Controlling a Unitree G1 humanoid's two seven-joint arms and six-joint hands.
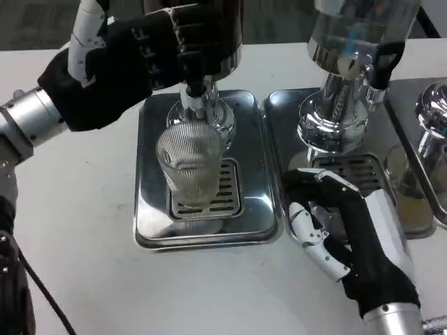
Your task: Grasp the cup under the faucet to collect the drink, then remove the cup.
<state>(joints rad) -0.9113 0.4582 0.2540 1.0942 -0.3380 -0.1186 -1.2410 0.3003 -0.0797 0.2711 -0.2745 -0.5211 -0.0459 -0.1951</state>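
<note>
A ribbed clear glass cup (190, 166) stands upright on the grate of a steel drip tray (150, 209), right under the black faucet (193, 78) of a chrome dispenser (216, 35). My left hand (133, 59) is up at the dispenser. Its fingers (180, 31) lie against the dark body just above the faucet, and I cannot make out whether they grip anything. My right hand (335, 223) hovers low over the table to the right of the cup, apart from it, with its fingers spread and nothing in them.
A second dispenser (342, 91) with its own tray (283, 112) stands right behind my right hand. A third chrome dispenser (433, 112) is at the far right edge. White table (77, 230) lies left of and in front of the trays.
</note>
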